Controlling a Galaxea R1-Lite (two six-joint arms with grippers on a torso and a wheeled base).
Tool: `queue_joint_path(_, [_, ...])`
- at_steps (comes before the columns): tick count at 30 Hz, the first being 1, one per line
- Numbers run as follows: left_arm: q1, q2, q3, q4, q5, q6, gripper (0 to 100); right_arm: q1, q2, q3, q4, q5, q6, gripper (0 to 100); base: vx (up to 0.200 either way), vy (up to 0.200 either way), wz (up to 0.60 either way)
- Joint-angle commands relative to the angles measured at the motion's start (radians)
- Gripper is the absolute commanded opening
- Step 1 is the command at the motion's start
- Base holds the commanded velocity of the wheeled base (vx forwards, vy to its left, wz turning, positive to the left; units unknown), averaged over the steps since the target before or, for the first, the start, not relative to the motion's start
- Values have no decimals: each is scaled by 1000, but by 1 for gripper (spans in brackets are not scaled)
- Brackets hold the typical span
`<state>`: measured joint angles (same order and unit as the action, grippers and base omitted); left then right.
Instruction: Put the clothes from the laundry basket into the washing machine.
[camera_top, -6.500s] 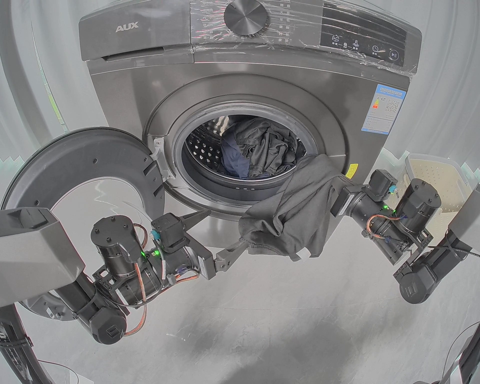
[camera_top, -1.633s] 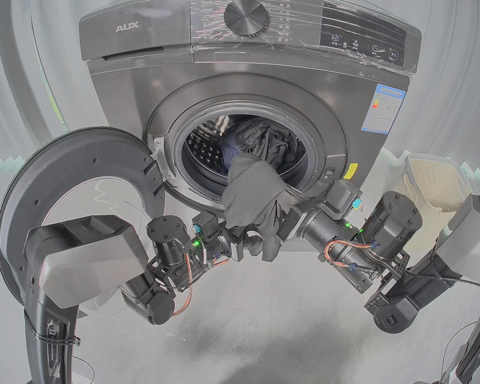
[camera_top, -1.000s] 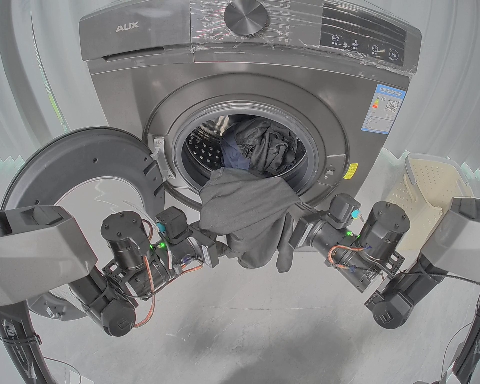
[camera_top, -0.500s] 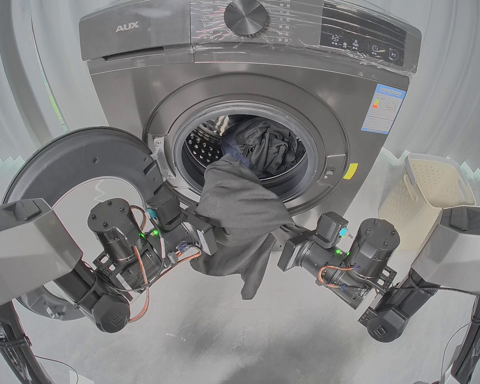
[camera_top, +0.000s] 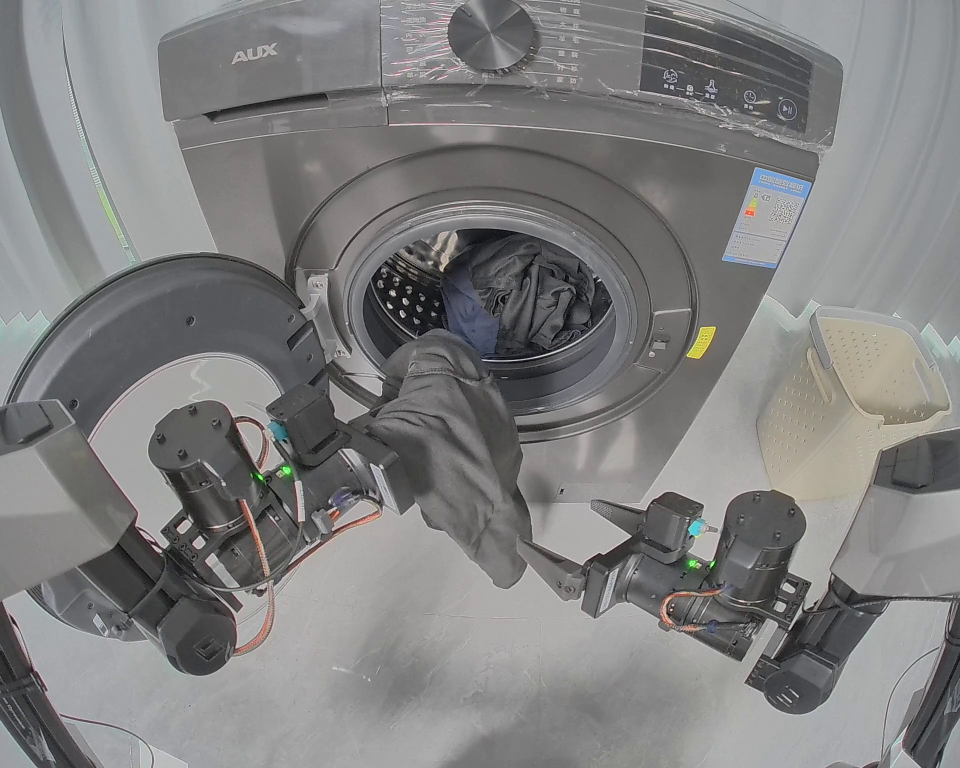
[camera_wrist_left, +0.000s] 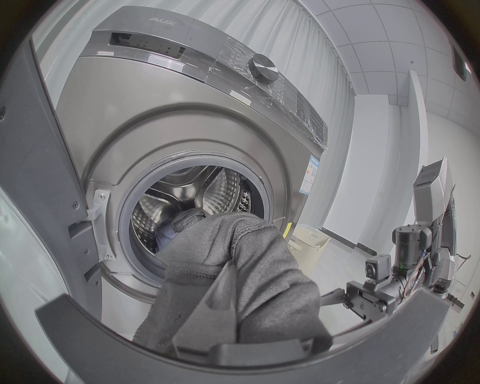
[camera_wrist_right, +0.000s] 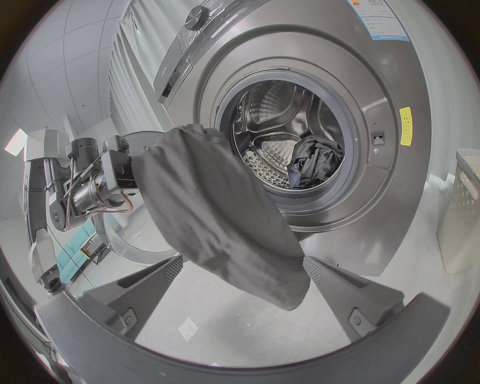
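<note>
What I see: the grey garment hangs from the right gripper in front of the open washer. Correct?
Not quite. The grey garment hangs from the left gripper, not the right: the head view shows the right gripper open beside its lower end, clamping nothing. It does hang in front of the open washer.

There was one washing machine (camera_top: 300, 200), one round door (camera_top: 150, 320), one laundry basket (camera_top: 850, 420), one grey garment (camera_top: 460, 440) outside the drum, and one heap of dark clothes (camera_top: 520, 290) inside.

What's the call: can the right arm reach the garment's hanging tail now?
Likely yes. The right claw is open and sits right beside the tail of the garment, with nothing between them.
</note>
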<state>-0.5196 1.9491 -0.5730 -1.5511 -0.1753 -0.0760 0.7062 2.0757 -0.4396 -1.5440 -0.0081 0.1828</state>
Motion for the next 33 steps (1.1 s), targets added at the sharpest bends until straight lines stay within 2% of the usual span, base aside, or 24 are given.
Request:
queue_joint_path(1, [4,-24,30,0,2,-2,0,-14,-20,2,-1,2,-5,100,0,0,0])
queue_joint_path(7, [4,-21,30,0,5,2,0,-45,-23,-13,-1,-1,-3,100,0,0,0])
queue_joint_path(10, [-5,-18,33,0,22,4,0,-62,-22,-19,-1,-1,-2,100,0,0,0])
queue_joint_path(18, [-34,-13,33,2,34,5,0,-62,-22,-19,-1,-1,-2,100,0,0,0])
queue_joint_path(33, [-62,20,21,2,34,10,0,-50,-23,-13,-1,-3,-2,100,200,0,0])
